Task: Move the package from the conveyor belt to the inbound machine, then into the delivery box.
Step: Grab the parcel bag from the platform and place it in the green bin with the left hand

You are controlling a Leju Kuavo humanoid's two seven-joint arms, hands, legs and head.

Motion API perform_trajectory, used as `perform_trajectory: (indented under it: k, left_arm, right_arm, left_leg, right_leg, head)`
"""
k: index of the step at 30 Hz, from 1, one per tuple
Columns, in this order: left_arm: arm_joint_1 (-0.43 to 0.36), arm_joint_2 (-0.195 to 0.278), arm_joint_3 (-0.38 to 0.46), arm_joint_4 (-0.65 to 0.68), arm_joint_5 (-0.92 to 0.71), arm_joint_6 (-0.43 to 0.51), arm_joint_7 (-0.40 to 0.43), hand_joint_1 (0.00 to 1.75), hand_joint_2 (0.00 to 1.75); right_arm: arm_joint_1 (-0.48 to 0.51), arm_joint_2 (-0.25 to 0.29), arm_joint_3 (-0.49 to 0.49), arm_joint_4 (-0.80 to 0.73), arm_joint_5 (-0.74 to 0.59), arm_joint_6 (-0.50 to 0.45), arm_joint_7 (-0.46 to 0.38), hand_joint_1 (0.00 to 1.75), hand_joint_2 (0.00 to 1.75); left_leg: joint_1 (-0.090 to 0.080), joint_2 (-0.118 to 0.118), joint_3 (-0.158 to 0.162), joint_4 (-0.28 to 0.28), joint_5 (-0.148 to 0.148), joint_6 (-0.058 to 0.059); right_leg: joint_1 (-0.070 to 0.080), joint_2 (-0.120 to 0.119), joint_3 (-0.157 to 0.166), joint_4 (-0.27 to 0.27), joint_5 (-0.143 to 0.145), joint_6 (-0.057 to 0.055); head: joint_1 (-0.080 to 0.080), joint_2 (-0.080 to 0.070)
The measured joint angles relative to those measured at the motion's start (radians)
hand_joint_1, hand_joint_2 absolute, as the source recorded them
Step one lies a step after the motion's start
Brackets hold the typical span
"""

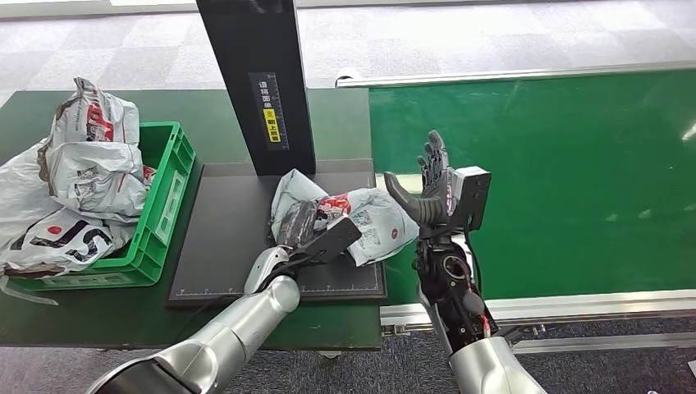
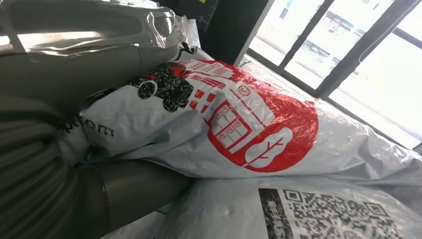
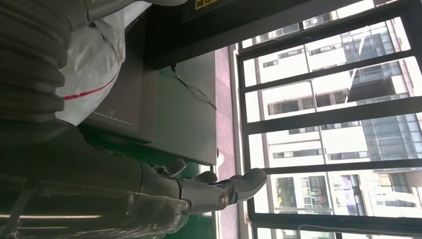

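- The package, a crumpled grey-white plastic mailer bag with a red round print and a QR label (image 1: 361, 217), lies on the flat black platform of the inbound machine (image 1: 222, 238), at the foot of the black upright scanner post (image 1: 258, 82) and just beside the green conveyor belt (image 1: 558, 180).
- The left hand (image 1: 308, 234) is on the near-left part of the bag; the left wrist view shows its fingers lying over the film and its thick grey thumb beneath it, so I judge that it grips the bag.
- The right hand (image 1: 435, 189) stands upright just beside the bag's belt-side end, fingers spread, holding nothing.
- The film looks thin, glossy and wrinkled: it will likely be slippery, and it sags rather than keeping a shape. The contents seem soft and light, though weight cannot be read for sure.
- A pinch on loose film alone may slide or tear; a better hold takes a bunched fold together with the bulk inside, near the middle, so the ends hang evenly.
- The green plastic delivery crate (image 1: 168, 197) on the left already holds several similar grey mailer bags (image 1: 82, 172), piled above its rim, so a dropped bag may slide off.
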Motion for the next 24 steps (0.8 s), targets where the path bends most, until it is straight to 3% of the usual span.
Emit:
perform_trajectory:
  k: [6, 11, 15, 20, 24]
  left_arm:
    - [0.016, 0.000, 0.040, -0.015, 0.046, 0.050, -0.077, 1.75, 1.75]
    - [0.066, 0.001, 0.126, -0.114, 0.153, 0.187, -0.305, 1.75, 1.75]
    - [0.162, -0.002, 0.257, -0.367, 0.076, 0.210, -0.395, 1.75, 1.75]
    - [0.270, -0.010, 0.403, -0.714, -0.066, 0.210, -0.400, 1.75, 1.75]
    - [0.311, -0.016, 0.458, -0.855, -0.086, 0.210, -0.400, 1.75, 1.75]
  right_arm:
    - [0.005, -0.003, -0.006, -0.011, 0.000, -0.001, 0.001, 0.00, 1.75]
    - [0.022, -0.010, -0.008, -0.041, -0.003, -0.008, 0.010, 0.00, 1.75]
    - [0.038, -0.017, -0.008, -0.058, -0.012, -0.010, 0.016, 0.00, 1.75]
    - [0.052, -0.028, -0.007, -0.062, -0.020, -0.017, 0.016, 0.00, 1.75]
    - [0.053, -0.030, -0.006, -0.063, -0.022, -0.017, 0.016, 0.00, 1.75]
  left_leg:
    - [0.000, 0.001, -0.001, 0.000, 0.000, 0.000]
    - [0.000, 0.001, -0.001, 0.000, 0.000, 0.000]
    - [0.000, 0.004, -0.002, 0.000, 0.000, 0.000]
    - [0.000, 0.004, -0.003, 0.000, 0.000, 0.000]
    - [0.000, 0.004, -0.003, 0.000, 0.000, 0.000]
  right_leg:
    - [0.000, 0.000, -0.001, 0.000, 0.000, 0.000]
    - [0.000, 0.000, -0.002, 0.000, 0.000, 0.000]
    - [0.000, 0.002, -0.003, 0.000, 0.000, 0.000]
    - [0.000, 0.003, -0.004, 0.000, 0.000, 0.000]
    - [0.000, 0.002, -0.003, 0.000, 0.000, 0.000]
  head:
    - [0.000, 0.000]
    - [0.000, 0.000]
    - [0.000, 0.000]
    - [0.000, 0.000]
    - [0.000, 0.000]
